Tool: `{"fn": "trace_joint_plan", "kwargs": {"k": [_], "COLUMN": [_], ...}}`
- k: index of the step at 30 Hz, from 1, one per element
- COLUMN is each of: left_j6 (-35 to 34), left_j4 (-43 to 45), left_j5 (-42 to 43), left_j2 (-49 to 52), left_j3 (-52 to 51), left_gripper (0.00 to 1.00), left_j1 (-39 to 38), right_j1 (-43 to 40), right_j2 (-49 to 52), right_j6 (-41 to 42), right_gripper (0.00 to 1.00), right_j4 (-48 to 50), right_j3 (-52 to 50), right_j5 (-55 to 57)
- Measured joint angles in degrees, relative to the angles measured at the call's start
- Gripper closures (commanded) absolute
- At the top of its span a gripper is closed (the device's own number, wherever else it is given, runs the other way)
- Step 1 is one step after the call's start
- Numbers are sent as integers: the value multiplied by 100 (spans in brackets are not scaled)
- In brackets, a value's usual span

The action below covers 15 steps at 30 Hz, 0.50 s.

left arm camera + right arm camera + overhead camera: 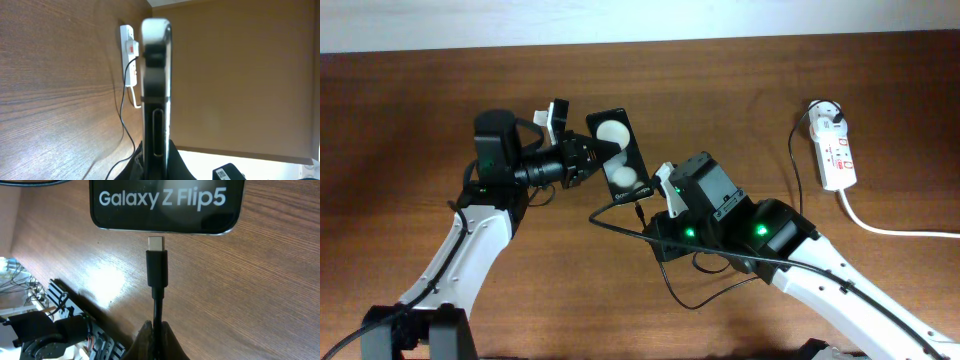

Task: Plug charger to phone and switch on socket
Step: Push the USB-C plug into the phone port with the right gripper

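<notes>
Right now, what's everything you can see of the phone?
The phone is a small, glossy black slab, face up, with two white circles and white "Galaxy Z Flip5" lettering near its bottom edge. Edge-on, its side rail looks metallic. The left gripper clamps one long side. The charger's connector tip sits right at the bottom edge, not pushed in. The phone is held up above the table.

Your left gripper point(583, 160) points rightward, its fingers clamped shut. Your right gripper point(655, 203) points left toward it, close by, fingers pinched together.
</notes>
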Motion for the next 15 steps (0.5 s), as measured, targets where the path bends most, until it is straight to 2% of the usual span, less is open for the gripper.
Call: {"fn": "trace_joint_plan", "kwargs": {"k": [15], "left_j6": [-105], "left_j4": [-63], "left_j5": [48], "left_j2": [0], "left_j3": [0], "left_gripper": [100], "left_j1": [4], "right_j1": [0], "right_j2": [0], "right_j6": [4], "right_gripper": [96], "right_j4": [52], "right_j3": [0], "right_j5": [-68]}}
